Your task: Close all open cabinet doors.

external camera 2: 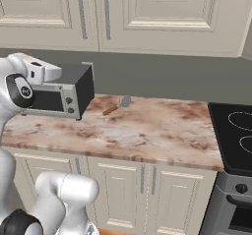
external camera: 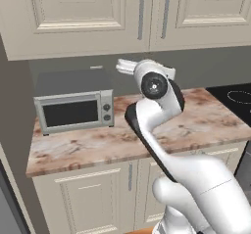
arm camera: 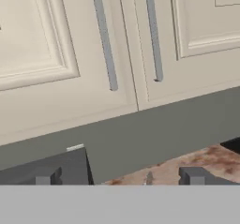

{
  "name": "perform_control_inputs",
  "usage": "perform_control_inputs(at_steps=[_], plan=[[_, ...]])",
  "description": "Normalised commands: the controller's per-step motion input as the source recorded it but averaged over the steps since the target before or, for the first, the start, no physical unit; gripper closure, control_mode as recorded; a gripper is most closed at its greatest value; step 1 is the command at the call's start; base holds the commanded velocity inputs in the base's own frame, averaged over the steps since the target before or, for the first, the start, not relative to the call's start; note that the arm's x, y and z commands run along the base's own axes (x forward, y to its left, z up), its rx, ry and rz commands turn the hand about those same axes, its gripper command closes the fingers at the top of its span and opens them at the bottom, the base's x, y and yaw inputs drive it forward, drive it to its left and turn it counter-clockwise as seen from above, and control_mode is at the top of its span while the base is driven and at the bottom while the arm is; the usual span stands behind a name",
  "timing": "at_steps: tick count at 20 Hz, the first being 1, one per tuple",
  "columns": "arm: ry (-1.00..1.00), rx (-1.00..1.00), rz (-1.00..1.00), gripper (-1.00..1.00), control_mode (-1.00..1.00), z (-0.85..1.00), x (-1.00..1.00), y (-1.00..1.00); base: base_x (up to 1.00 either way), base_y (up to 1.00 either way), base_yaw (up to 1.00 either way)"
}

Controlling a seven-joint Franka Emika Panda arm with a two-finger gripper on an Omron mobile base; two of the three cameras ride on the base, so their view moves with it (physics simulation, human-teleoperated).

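Two tall cream cabinet doors hang above the counter, the left door (arm camera: 42, 59) and the right door (arm camera: 197, 35). They lie flush side by side, each with a grey bar handle (arm camera: 104, 35) near the seam between them. From the base views the same left door (external camera: 73, 12) and right door (external camera: 206, 8) also look flat against the cabinet, as do the doors (external camera 2: 172, 13) from the other side. My gripper (arm camera: 121, 177) is open and holds nothing; it points up at the doors' lower edge from below, well clear of them. Its fingertips (arm camera: 47, 177) stand wide apart.
A silver microwave (external camera: 73, 111) stands at the left of the marble counter (external camera: 206, 125). A wooden-handled spoon (external camera 2: 117, 106) lies near the grey back wall. A black stove (external camera 2: 236, 131) borders the counter on the right. Base cabinets (external camera 2: 123, 190) are below.
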Motion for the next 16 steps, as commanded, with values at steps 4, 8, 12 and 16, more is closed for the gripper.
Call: perform_control_inputs(at_steps=[4,8,12,16], plan=[[0.00,0.17,0.10,-1.00,-1.00,0.04,-0.93,-0.60,0.00,0.00,0.00],[0.00,0.17,0.10,-1.00,-1.00,0.00,-0.85,-0.59,0.00,0.00,0.00],[0.00,0.18,0.13,-1.00,-1.00,0.00,-0.77,-0.67,0.00,0.00,0.00],[0.00,0.18,0.15,-1.00,-1.00,0.00,-0.75,-0.85,0.00,0.00,0.00]])
